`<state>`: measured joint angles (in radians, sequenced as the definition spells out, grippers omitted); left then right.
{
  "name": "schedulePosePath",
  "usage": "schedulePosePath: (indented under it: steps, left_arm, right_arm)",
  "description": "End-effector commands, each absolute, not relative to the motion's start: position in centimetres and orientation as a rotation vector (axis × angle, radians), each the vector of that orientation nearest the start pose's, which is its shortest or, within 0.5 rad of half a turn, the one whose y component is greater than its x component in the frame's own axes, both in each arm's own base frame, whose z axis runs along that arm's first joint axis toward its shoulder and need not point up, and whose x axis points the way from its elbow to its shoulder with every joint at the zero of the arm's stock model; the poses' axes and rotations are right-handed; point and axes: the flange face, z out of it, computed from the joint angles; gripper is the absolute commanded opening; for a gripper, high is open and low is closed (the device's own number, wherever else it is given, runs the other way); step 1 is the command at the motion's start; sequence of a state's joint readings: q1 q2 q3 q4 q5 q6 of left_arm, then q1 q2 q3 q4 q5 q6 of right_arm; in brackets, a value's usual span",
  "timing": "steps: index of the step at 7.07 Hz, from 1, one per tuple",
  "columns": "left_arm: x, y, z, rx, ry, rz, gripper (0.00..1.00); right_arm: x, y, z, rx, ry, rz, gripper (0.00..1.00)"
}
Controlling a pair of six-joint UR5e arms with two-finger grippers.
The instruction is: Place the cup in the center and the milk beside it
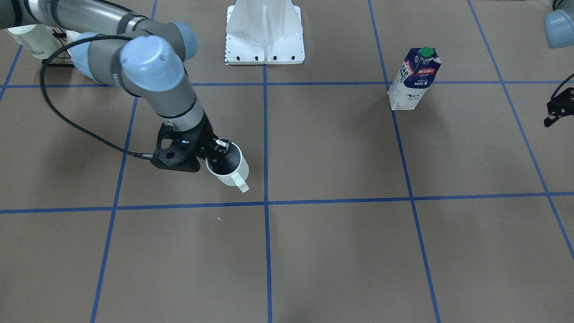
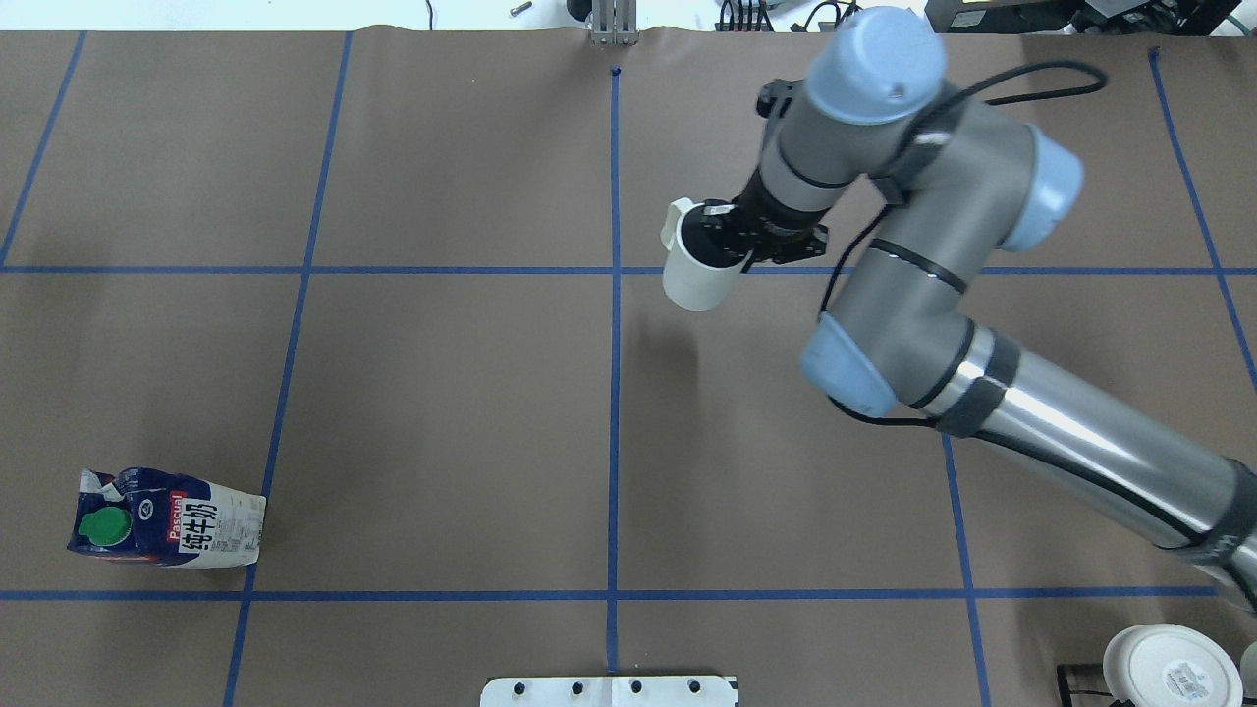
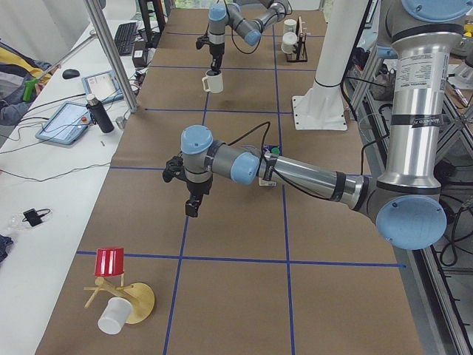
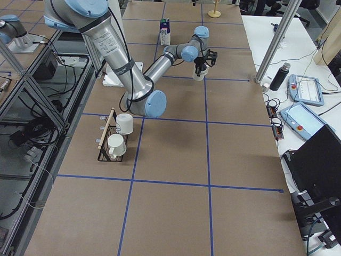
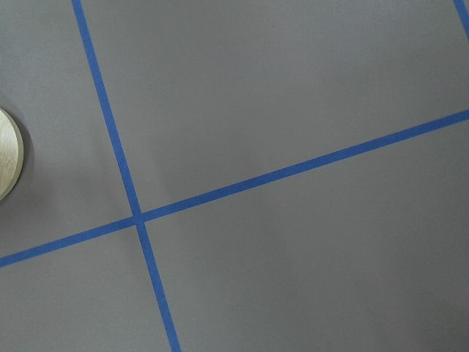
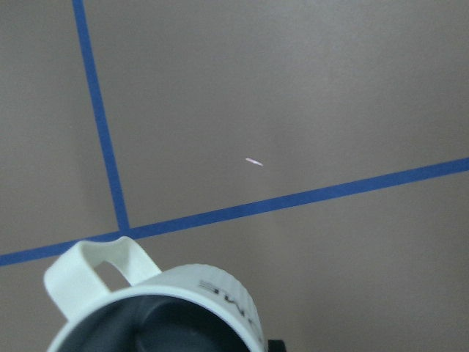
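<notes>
My right gripper [image 1: 219, 150] is shut on the rim of the cup [image 1: 228, 169], a small white mug with a dark inside, one finger inside it. The cup hangs tilted above the table, handle pointing away from the robot. It also shows in the overhead view [image 2: 699, 260] and the right wrist view [image 6: 154, 308]. It is just off the tape crossing at the center [image 2: 615, 270], on my right side. The milk [image 1: 415, 80] stands upright far to my left, also in the overhead view [image 2: 167, 518]. My left gripper [image 1: 558, 110] hovers at the view's edge; I cannot tell whether it is open.
The white base plate [image 1: 264, 33] sits at the robot's side of the table. A rack with other white mugs [image 4: 114, 138] stands on my far right. A wooden stand with a red cup [image 3: 111, 262] is at the far left end.
</notes>
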<state>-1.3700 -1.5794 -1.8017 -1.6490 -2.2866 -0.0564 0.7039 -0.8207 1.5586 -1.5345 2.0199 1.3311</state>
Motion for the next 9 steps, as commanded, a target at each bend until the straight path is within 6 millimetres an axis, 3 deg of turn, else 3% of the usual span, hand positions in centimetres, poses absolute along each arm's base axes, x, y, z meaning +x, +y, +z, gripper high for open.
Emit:
schedulePosePath:
  steps: [1, 2, 3, 5, 6, 7, 8, 9]
  left_arm:
    - [3.4, -50.9, 53.1, 0.217, 0.746, 0.252, 0.98]
    - [3.6, -51.4, 52.2, 0.234, 0.748, 0.258, 0.98]
    - [3.7, -51.5, 50.6, 0.221, 0.764, 0.163, 0.98]
    - [9.1, -49.1, 42.3, 0.169, 0.843, -0.032, 0.98]
    - [10.4, -47.3, 40.5, 0.162, 0.867, -0.031, 0.98]
    - [13.5, -44.8, 37.7, 0.12, 0.905, -0.057, 0.98]
    - [16.3, -41.2, 35.9, 0.056, 0.93, -0.076, 0.98]
    - [20.1, -38.0, 33.9, -0.025, 0.95, -0.096, 0.98]
  right_arm:
    - [-54.6, -52.8, 20.2, -0.071, -0.873, 0.317, 0.0]
    - [-54.8, -52.6, 20.5, -0.079, -0.868, 0.324, 0.0]
    - [-55.1, -52.3, 20.8, -0.07, -0.863, 0.319, 0.99]
    - [-54.2, -51.9, 19.3, -0.042, -0.888, 0.323, 1.0]
    - [-50.6, -54.0, 18.4, -0.034, -0.912, 0.356, 1.0]
    - [-45.6, -55.5, 20.9, -0.083, -0.939, 0.371, 1.0]
    - [-42.0, -54.9, 24.0, -0.088, -0.938, 0.386, 1.0]
    - [-40.9, -55.1, 25.4, -0.063, -0.924, 0.354, 1.0]
